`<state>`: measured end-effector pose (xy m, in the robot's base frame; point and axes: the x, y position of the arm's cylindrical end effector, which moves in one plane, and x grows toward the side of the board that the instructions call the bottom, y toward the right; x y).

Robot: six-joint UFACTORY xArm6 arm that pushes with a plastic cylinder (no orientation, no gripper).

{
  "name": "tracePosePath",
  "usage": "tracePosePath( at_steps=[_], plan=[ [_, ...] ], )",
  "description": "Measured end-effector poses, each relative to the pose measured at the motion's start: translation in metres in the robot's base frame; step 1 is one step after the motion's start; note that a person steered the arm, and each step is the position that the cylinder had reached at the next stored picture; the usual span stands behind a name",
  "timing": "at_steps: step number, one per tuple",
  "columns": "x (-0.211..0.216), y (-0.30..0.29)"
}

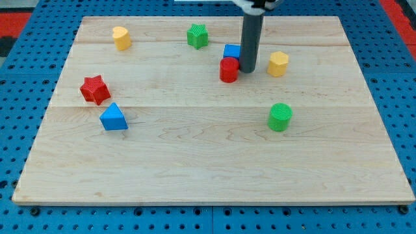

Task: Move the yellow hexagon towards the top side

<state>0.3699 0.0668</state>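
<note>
The yellow hexagon [278, 63] sits on the wooden board [208, 156] at the view's upper right. My tip [247, 69] rests on the board just left of the hexagon, with a small gap between them. The tip is right next to a red block [229, 69] on its left and a blue block [232, 52] partly behind the rod.
A second yellow block [121, 38] stands at the upper left. A green star [197, 35] is near the top edge. A red star [95, 89] and a blue triangle [114, 117] lie at the left. A green cylinder [280, 117] is at the right, below the hexagon.
</note>
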Motion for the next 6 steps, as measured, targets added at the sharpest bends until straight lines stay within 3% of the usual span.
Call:
tracePosePath(
  at_steps=[1,2,3,5,6],
  plan=[
    [0.014,0.05],
    [0.002,0.059],
    [-0.058,0.027],
    [-0.034,0.04],
    [-0.059,0.069]
  ],
)
